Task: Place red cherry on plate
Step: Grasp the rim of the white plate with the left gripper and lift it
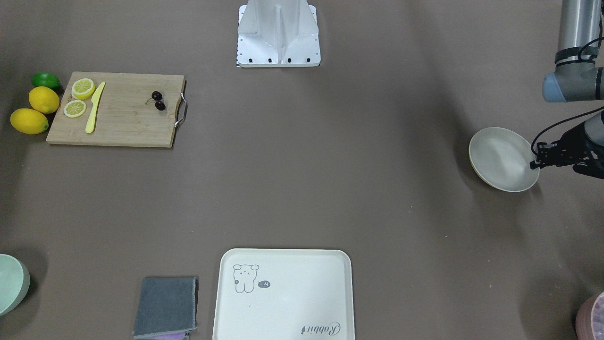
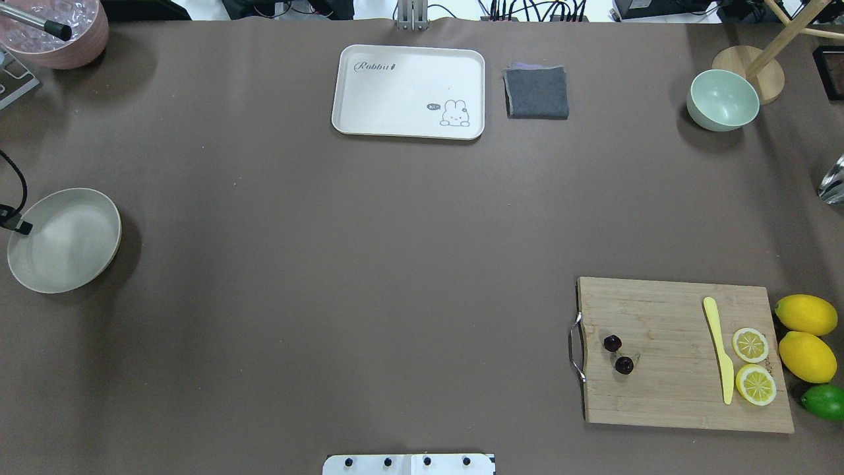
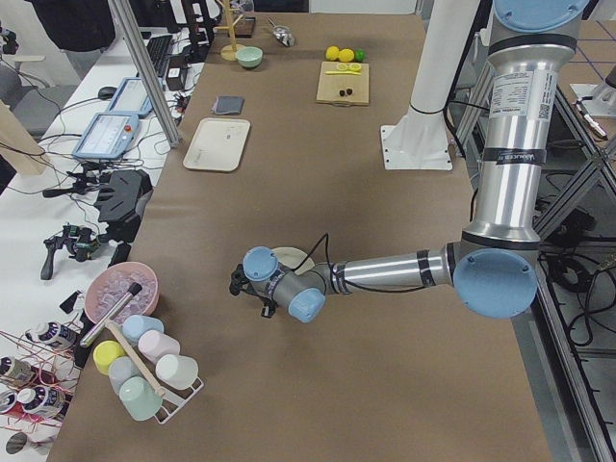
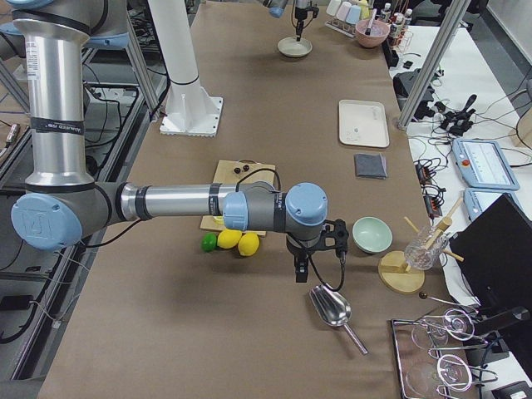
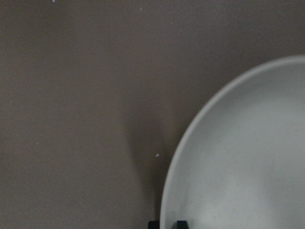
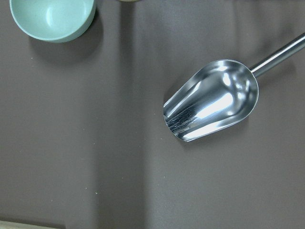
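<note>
Facing the robot: the cherry [image 1: 158, 100] lies at the 3 o'clock end of the board [image 1: 122, 118], well apart from the plate [image 1: 500, 160] at the 3 o'clock edge of the table [image 1: 302, 165], where the left gripper [image 1: 534, 157] meets the rim. Overhead: plate at 9 o'clock, cherry at 4 o'clock. Left wrist: two fingertips [image 5: 153, 224] pinch the plate's rim between them. From the right end: the right gripper [image 4: 300, 271] hangs above a scoop [image 4: 331, 306]; its fingers are wide open.

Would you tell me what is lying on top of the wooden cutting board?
The red cherry, a yellow knife and two lemon slices; the board beneath them is in plain view.
</note>
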You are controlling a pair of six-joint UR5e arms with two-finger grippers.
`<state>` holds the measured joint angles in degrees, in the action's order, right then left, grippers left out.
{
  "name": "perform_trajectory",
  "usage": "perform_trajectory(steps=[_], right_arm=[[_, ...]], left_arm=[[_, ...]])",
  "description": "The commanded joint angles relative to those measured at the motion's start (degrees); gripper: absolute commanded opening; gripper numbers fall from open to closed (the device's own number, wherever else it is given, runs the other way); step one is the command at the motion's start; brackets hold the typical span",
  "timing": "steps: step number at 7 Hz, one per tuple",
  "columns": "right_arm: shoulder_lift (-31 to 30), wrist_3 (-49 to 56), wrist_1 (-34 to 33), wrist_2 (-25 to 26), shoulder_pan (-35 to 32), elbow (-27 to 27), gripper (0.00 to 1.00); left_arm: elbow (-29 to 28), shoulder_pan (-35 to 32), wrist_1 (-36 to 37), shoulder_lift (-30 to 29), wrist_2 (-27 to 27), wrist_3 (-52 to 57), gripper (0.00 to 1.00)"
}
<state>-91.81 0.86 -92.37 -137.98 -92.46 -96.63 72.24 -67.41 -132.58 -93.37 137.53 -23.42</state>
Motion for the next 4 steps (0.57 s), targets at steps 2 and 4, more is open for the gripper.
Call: perform_trajectory(steps=[2, 4], right_arm=[[-0.22, 0.02, 0.0, -0.01, 0.0, -0.49, 1.0], [-0.3, 0.55, 0.0, -0.1, 0.0, -0.49, 1.0]], left_arm=[[0.27, -4.72, 1.17, -2.16, 8.74, -3.11, 0.0], [2.63, -6.51, 2.41, -5.15, 17.15, -7.82, 0.0]])
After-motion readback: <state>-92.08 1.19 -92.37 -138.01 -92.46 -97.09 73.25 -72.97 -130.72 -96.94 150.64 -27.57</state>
